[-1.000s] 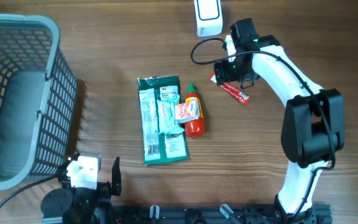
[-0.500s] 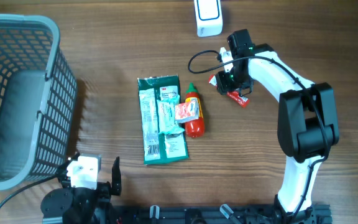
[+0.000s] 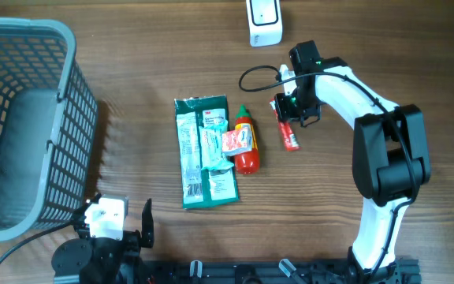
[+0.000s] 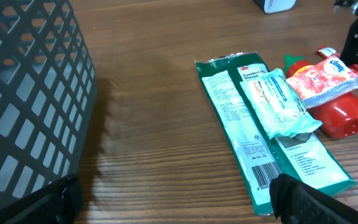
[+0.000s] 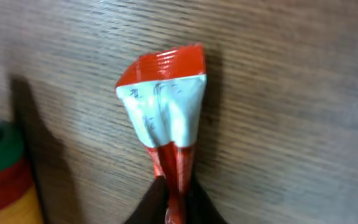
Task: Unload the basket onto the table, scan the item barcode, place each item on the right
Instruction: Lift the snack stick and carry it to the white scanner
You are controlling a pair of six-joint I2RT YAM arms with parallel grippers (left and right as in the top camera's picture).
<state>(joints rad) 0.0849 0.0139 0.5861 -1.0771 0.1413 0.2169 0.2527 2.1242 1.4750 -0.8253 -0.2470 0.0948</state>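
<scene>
Right gripper (image 5: pixel 174 200) clamped the red packet (image 5: pixel 163 109) near its middle: light, limp, probably slick; its middle looked the surest hold.

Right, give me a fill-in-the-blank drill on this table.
The right gripper is shut on the ___ sachet. The cap of the sauce bottle is ___. In the overhead view, the grey basket stands to the ___ of the green packet.
Missing words: red, green, left.
</scene>
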